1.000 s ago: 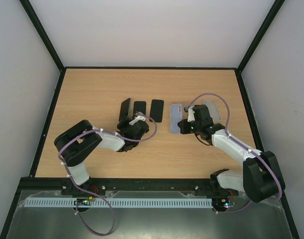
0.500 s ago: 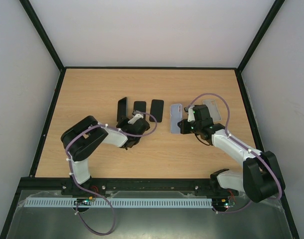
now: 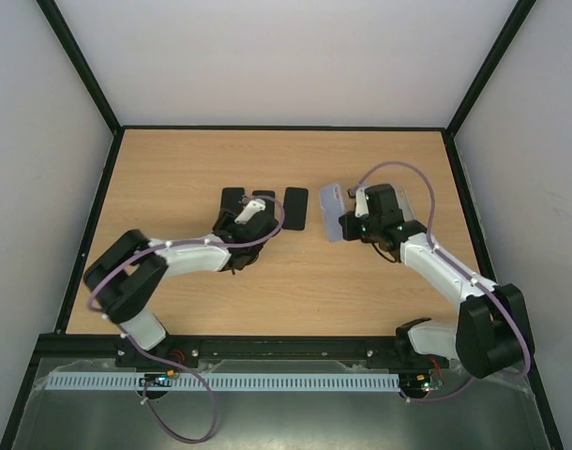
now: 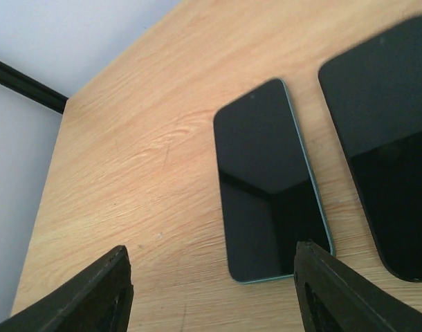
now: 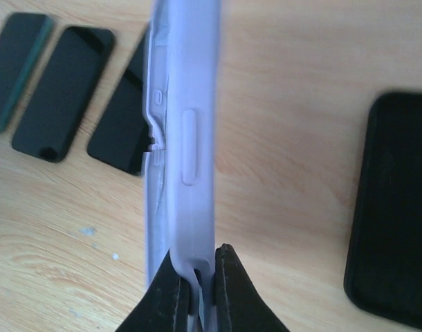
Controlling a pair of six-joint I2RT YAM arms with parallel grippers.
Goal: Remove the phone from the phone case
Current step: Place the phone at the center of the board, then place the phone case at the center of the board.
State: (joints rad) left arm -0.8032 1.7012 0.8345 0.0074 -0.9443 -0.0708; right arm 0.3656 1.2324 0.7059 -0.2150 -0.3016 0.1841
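Observation:
The pale lavender phone case (image 3: 333,212) is pinched by one end in my right gripper (image 3: 348,223), which is shut on its rim. In the right wrist view the phone case (image 5: 187,104) stands on edge above the table, running away from the gripper (image 5: 197,266), and looks hollow. The phone (image 3: 232,199), black with a thin teal edge, lies flat and bare at the left of a row of black phones. My left gripper (image 3: 237,217) hovers open just before it. In the left wrist view the phone (image 4: 270,183) lies ahead between the spread fingers (image 4: 93,297), touching neither.
Two more black phones (image 3: 263,198) (image 3: 296,208) lie side by side right of the phone. Another dark slab (image 5: 394,207) lies on the table to the right of the case. Black frame rails and white walls border the wooden table (image 3: 173,169).
My left gripper has opened and let go of the phone, which went from standing on edge to lying flat. My right gripper has raised and turned the case a little towards the back.

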